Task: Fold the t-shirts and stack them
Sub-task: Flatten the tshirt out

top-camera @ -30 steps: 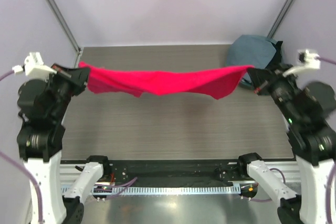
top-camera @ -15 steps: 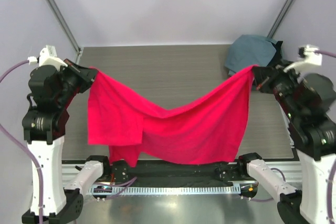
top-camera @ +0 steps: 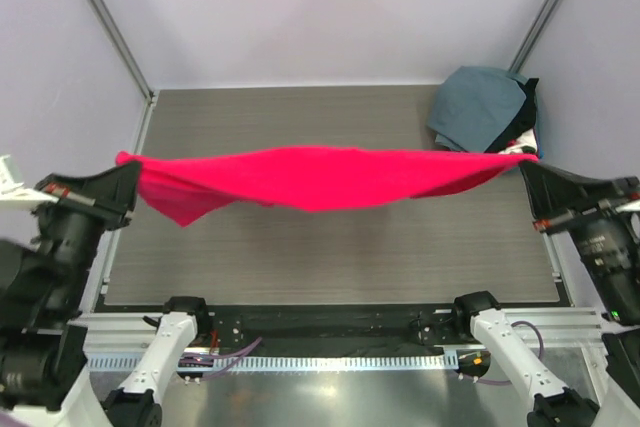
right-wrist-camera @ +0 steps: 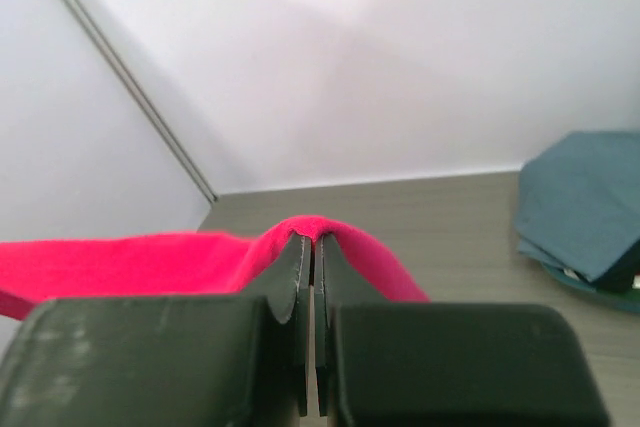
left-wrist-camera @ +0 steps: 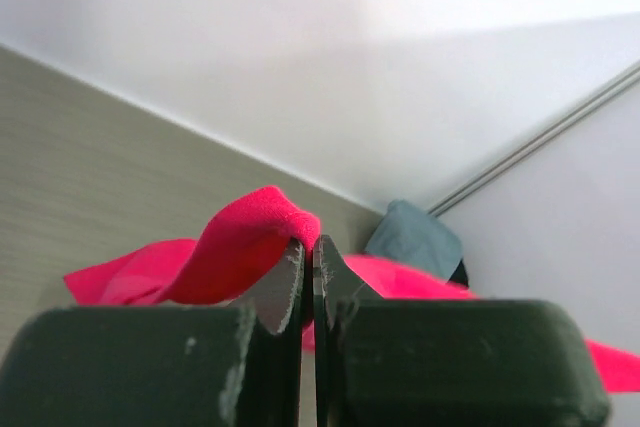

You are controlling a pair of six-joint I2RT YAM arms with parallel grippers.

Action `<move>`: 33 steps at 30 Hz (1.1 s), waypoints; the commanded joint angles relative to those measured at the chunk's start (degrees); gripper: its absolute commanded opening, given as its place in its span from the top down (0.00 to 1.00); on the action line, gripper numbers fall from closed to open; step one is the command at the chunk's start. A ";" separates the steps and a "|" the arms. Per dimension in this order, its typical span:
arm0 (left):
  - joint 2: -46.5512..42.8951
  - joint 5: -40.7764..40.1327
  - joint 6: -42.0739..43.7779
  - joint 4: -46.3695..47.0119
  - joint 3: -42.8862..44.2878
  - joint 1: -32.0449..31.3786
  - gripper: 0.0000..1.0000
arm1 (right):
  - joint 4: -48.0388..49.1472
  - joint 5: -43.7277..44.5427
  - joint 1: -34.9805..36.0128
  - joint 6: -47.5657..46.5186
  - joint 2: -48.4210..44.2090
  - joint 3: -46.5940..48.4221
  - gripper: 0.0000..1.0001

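Note:
The bright red t-shirt (top-camera: 320,175) hangs stretched nearly flat in the air above the table, spanning from one arm to the other. My left gripper (top-camera: 128,169) is shut on its left end, and the cloth (left-wrist-camera: 250,242) bulges over the fingertips in the left wrist view. My right gripper (top-camera: 528,162) is shut on the right end, where red cloth (right-wrist-camera: 340,239) folds over the closed tips. A slate grey-blue t-shirt (top-camera: 482,107) lies bunched at the far right corner, also visible as the grey-blue t-shirt (right-wrist-camera: 580,207) in the right wrist view.
The grey wood-grain table (top-camera: 300,247) runs under the shirt. White walls with metal corner posts (top-camera: 105,22) close the back and sides. Dark and white cloth edges (top-camera: 528,122) peek from under the grey-blue shirt. The arm bases (top-camera: 180,322) sit at the near edge.
The red shirt drooped in a deep sag half a second ago; both arms have since swung outward and toward the near edge, pulling it taut and level.

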 commanded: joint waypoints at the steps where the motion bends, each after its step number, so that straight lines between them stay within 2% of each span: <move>1: -0.32 -0.88 1.16 -1.84 4.94 0.37 1.00 | 0.12 -2.83 -0.24 -0.69 -0.62 1.58 0.99; 8: 1.61 -0.53 0.28 -2.46 8.21 0.28 1.00 | -0.50 0.76 -0.24 -1.39 0.60 4.74 0.99; 11: 4.68 0.35 -0.33 -0.97 5.84 0.28 1.00 | -0.24 5.24 -0.24 -1.22 3.15 3.70 0.99; 15: 10.39 -1.22 -3.40 8.40 -4.24 0.28 1.00 | 3.97 8.86 -0.15 0.27 12.35 -3.66 0.99; 16: 12.14 -3.06 -4.02 10.44 -5.40 0.28 1.00 | 8.16 9.12 -0.15 0.71 14.91 -4.65 0.99; 17: 17.64 -3.43 -4.98 12.37 -6.11 0.37 1.00 | 10.29 9.21 -0.24 1.06 17.46 -5.10 0.99; 18: 20.74 -2.99 -5.78 15.96 -6.38 0.28 1.00 | 12.31 9.04 -0.24 2.02 23.92 -4.23 0.99; 19: 27.65 -2.21 -7.70 17.65 -5.95 0.28 1.00 | 15.38 8.34 -0.24 2.55 27.12 -2.83 0.99; 21: 34.45 -1.94 -9.03 23.51 -3.85 0.28 1.00 | 18.73 7.98 -0.24 4.13 33.53 1.64 0.99; 22: 37.53 -1.94 -9.99 24.51 -2.27 0.37 0.88 | 21.88 7.37 -0.32 4.40 38.61 3.06 0.66; 23: 40.34 -0.37 -9.83 25.39 -0.51 0.37 0.65 | 22.70 6.84 -0.41 4.67 41.36 4.81 0.35; 24: 45.94 -0.27 -9.57 24.27 4.29 0.28 0.38 | 22.71 6.66 -0.50 5.10 43.48 8.31 0.17; 25: 48.17 -0.79 -9.74 21.91 7.47 0.28 0.02 | 21.40 6.23 -0.59 5.80 46.37 9.74 0.10; 27: 52.39 -1.23 -8.16 15.42 14.23 0.28 0.00 | 20.60 3.94 -0.59 5.81 46.84 9.76 0.07; 29: 51.72 -1.15 -6.32 15.03 13.40 0.11 0.00 | 20.51 3.23 -0.59 5.81 44.48 6.43 0.08; 31: 47.77 -1.23 -5.96 15.90 7.88 0.02 0.00 | 20.68 3.50 -0.59 5.90 41.84 -0.50 0.11; 33: 41.56 -6.05 -6.39 16.60 -0.17 0.02 0.00 | 21.21 2.97 -0.59 6.25 37.27 -8.91 0.11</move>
